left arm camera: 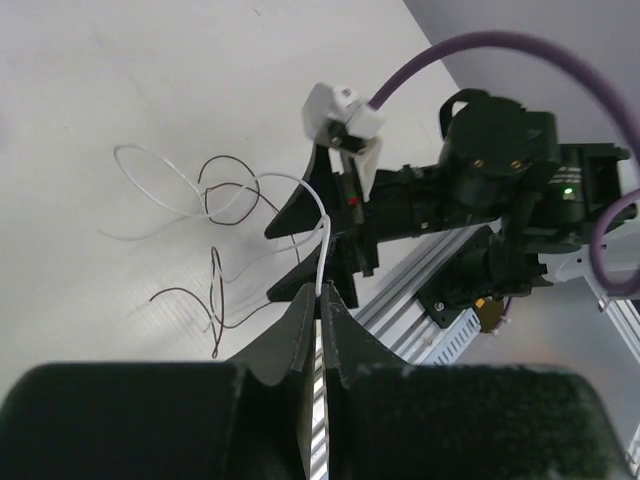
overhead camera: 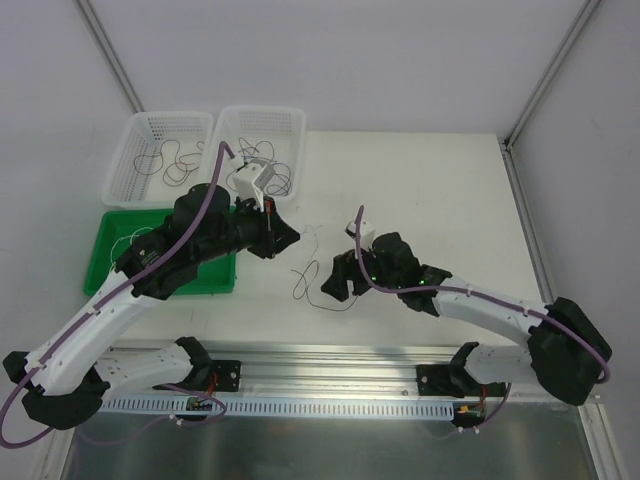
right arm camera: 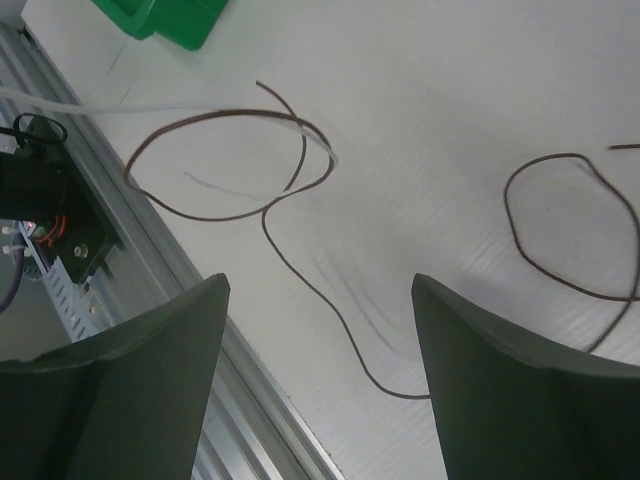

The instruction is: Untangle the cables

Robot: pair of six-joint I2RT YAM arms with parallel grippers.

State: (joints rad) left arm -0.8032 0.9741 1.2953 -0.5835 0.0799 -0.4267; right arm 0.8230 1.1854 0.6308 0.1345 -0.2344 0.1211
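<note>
— What is the left hand (left arm camera: 320, 297) doing?
— Its fingers are pressed together, pinching a white cable (left arm camera: 326, 235) that rises from the tips and loops out ahead of them.
— And the brown cables (right arm camera: 264, 215)?
— They lie in loose loops on the desk (right arm camera: 450, 120), under the right hand (right arm camera: 320, 340), which hovers spread wide. One strand runs below the gap between its fingers. Ahead of the left hand the white loop seems to cross a brown one, but I can't tell if they touch.
</note>
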